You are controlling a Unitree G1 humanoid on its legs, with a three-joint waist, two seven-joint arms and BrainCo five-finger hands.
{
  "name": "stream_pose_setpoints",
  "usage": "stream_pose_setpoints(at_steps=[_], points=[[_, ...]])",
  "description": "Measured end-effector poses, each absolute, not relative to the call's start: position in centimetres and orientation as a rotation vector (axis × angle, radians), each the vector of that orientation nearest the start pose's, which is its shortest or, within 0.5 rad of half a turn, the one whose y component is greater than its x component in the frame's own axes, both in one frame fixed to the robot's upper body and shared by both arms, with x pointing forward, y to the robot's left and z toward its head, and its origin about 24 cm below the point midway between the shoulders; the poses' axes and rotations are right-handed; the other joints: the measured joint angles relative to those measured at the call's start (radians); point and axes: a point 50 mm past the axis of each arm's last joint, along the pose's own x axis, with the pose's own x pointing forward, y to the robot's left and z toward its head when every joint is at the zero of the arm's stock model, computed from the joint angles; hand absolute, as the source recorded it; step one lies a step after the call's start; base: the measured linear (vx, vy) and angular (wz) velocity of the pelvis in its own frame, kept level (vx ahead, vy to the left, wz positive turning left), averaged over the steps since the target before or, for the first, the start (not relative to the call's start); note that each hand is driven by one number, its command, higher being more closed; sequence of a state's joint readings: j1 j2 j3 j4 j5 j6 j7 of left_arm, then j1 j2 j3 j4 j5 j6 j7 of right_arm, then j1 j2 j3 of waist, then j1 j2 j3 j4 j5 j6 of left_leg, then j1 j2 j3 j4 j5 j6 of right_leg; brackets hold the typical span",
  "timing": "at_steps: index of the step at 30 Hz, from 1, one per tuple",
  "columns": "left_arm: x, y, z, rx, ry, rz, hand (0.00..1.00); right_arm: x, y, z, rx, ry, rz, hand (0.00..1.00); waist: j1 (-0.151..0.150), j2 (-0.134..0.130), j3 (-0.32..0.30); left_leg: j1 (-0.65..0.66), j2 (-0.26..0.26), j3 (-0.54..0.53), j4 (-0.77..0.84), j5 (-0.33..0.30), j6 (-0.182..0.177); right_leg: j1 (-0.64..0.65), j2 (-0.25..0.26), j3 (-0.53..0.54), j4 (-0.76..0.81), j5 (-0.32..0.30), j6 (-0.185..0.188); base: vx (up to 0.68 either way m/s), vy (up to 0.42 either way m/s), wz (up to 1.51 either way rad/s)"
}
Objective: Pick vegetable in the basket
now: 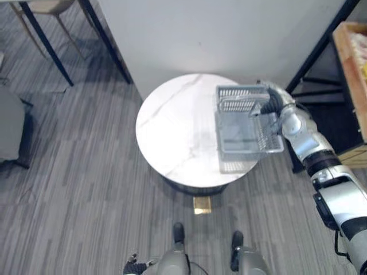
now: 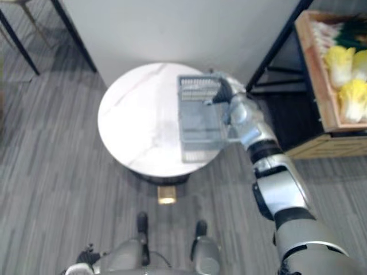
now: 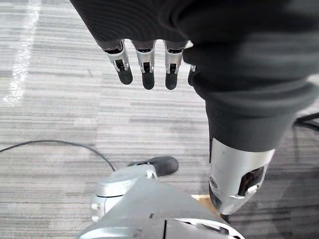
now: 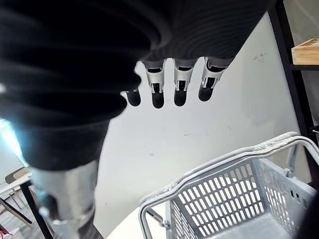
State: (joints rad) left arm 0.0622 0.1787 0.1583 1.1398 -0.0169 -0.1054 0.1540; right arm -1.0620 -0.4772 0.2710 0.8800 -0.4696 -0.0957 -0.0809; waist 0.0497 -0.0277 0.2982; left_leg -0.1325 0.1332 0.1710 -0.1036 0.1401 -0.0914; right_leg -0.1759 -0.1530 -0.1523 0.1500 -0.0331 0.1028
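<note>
Basket (image 1: 243,94) on round table (image 1: 172,132); right hand (image 1: 274,101) over it, fingers straight; left hand (image 3: 145,62) relaxed.

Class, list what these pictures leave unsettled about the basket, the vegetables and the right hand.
Right hand touching basket? Eye views: the hand itself covers the contact.
Vegetables: right eye view, cut by the edge, so no full count.
Basket floor: right wrist view, cut off by the edge.

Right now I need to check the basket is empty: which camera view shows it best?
The left eye view: the basket shows nearly whole from above on the table, its floor bare. The right eye view shows the same, the right hand over its rim. The right wrist view shows one end and a handle.
</note>
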Motion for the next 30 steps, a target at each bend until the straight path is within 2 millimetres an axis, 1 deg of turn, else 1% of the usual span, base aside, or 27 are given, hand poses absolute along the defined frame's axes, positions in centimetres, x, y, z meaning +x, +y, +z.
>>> stream_pose_setpoints(at_steps=[1,2,3,4,6,8,9,10,12,13,15,16,19,21,23,26,28,30], points=[[8.8,24.5,-15.4,0.143,1.07,0.403,0.0,41.2,-18.3,22.0,-1.073,-0.302,-0.053,0.0,-0.001,0.009,0.006,-0.01,0.008,-0.011,0.0,0.009,-0.003,-0.001,0.011,-0.007,-0.01,0.001,0.0,-0.04,-0.142,0.31],[8.8,24.4,-15.5,0.136,1.071,0.405,0.0,41.2,-18.4,22.8,-1.077,-0.317,-0.068,0.0,-0.006,0.024,0.015,-0.028,0.022,-0.024,0.0,0.016,-0.011,-0.007,0.027,-0.024,-0.01,-0.001,-0.003,-0.06,-0.131,0.24],[8.6,24.3,-15.5,0.126,1.074,0.416,0.0,41.2,-18.5,23.6,-1.079,-0.331,-0.079,0.0,-0.004,0.034,0.02,-0.041,0.036,-0.036,-0.001,0.023,-0.021,-0.015,0.042,-0.035,-0.009,-0.004,-0.009,-0.05,-0.125,0.23],[8.5,24.3,-15.5,0.12,1.078,0.423,0.0,41.2,-18.4,23.9,-1.075,-0.341,-0.084,0.0,-0.006,0.037,0.022,-0.047,0.042,-0.044,-0.001,0.025,-0.024,-0.018,0.048,-0.04,-0.009,-0.006,-0.012,-0.03,-0.114,0.11],[8.7,24.4,-15.4,0.117,1.07,0.438,0.0,41.2,-18.4,26.0,-1.056,-0.39,-0.117,0.0,-0.01,0.042,0.024,-0.085,0.065,-0.048,0.0,0.037,-0.038,-0.05,0.068,-0.06,-0.007,-0.006,-0.023,-0.02,-0.114,0.06],[9.1,24.5,-15.3,0.121,1.054,0.445,0.0,41.1,-18.8,27.3,-1.056,-0.418,-0.143,0.0,-0.008,0.047,0.027,-0.11,0.07,-0.052,0.0,0.046,-0.041,-0.072,0.073,-0.064,-0.006,-0.004,-0.025,0.01,-0.061,0.07],[9.5,24.5,-15.1,0.123,1.035,0.449,0.0,40.9,-19.2,28.2,-1.056,-0.434,-0.168,0.0,-0.008,0.055,0.032,-0.125,0.069,-0.057,0.0,0.05,-0.041,-0.083,0.073,-0.065,-0.004,-0.004,-0.026,0.03,-0.016,0.09],[9.5,24.6,-15.1,0.123,1.033,0.455,0.0,40.9,-19.3,28.4,-1.056,-0.44,-0.176,0.0,-0.009,0.058,0.034,-0.127,0.067,-0.06,0.0,0.05,-0.04,-0.085,0.072,-0.067,-0.004,-0.004,-0.026,0.05,-0.003,0.09],[9.7,24.6,-15.0,0.126,1.023,0.466,0.0,40.9,-19.5,28.8,-1.055,-0.445,-0.194,0.0,-0.008,0.076,0.045,-0.131,0.06,-0.067,0.0,0.051,-0.04,-0.086,0.065,-0.068,-0.005,-0.004,-0.026,0.05,0.013,0.06],[9.8,24.7,-15.0,0.126,1.02,0.466,0.0,40.9,-19.6,29.1,-1.054,-0.449,-0.202,0.0,-0.008,0.08,0.047,-0.137,0.058,-0.068,0.0,0.051,-0.04,-0.092,0.064,-0.068,-0.005,-0.004,-0.026,0.02,0.013,0.04],[10.2,24.7,-14.8,0.124,1.005,0.47,0.0,40.9,-20.0,30.4,-1.052,-0.456,-0.236,0.0,-0.007,0.096,0.059,-0.164,0.055,-0.071,0.0,0.056,-0.038,-0.115,0.061,-0.072,-0.004,-0.004,-0.026,0.0,0.017,0.08],[10.6,24.7,-14.7,0.122,0.995,0.471,0.0,40.9,-20.6,31.1,-1.056,-0.451,-0.259,0.0,-0.003,0.103,0.074,-0.174,0.055,-0.073,0.0,0.059,-0.037,-0.123,0.06,-0.076,0.001,-0.004,-0.026,-0.01,0.019,0.09],[10.7,24.7,-14.7,0.122,0.994,0.471,0.0,40.8,-21.8,31.2,-1.062,-0.423,-0.288,0.0,0.01,0.107,0.087,-0.202,0.054,-0.076,0.0,0.064,-0.036,-0.155,0.058,-0.079,0.011,-0.004,-0.026,0.01,0.005,0.03],[10.8,24.7,-14.6,0.122,0.989,0.471,0.0,40.9,-22.5,30.9,-1.049,-0.396,-0.302,0.0,0.01,0.111,0.105,-0.21,0.051,-0.08,0.0,0.066,-0.036,-0.159,0.055,-0.083,0.011,-0.004,-0.026,0.03,0.008,0.06],[10.9,24.7,-14.6,0.123,0.984,0.471,0.0,40.9,-22.9,30.7,-1.034,-0.379,-0.313,0.0,0.012,0.114,0.108,-0.228,0.048,-0.085,0.0,0.068,-0.035,-0.177,0.053,-0.085,0.016,-0.004,-0.026,0.01,0.005,0.02],[11.4,24.8,-14.4,0.13,0.965,0.469,0.0,40.8,-23.0,31.0,-1.028,-0.395,-0.338,0.0,0.012,0.123,0.124,-0.243,0.044,-0.099,0.0,0.07,-0.035,-0.192,0.048,-0.088,0.024,-0.005,-0.026,0.01,0.011,0.04],[11.4,24.9,-14.4,0.139,0.964,0.474,0.0,40.7,-22.9,31.8,-1.024,-0.419,-0.353,0.0,0.009,0.123,0.125,-0.259,0.042,-0.101,0.0,0.072,-0.033,-0.211,0.046,-0.088,0.027,-0.005,-0.026,0.0,0.0,0.0],[11.8,24.9,-14.2,0.151,0.954,0.473,0.0,40.5,-23.2,32.2,-1.025,-0.43,-0.374,0.0,0.01,0.125,0.13,-0.272,0.038,-0.105,0.0,0.076,-0.031,-0.222,0.042,-0.091,0.032,-0.005,-0.026,0.02,0.013,0.05]])
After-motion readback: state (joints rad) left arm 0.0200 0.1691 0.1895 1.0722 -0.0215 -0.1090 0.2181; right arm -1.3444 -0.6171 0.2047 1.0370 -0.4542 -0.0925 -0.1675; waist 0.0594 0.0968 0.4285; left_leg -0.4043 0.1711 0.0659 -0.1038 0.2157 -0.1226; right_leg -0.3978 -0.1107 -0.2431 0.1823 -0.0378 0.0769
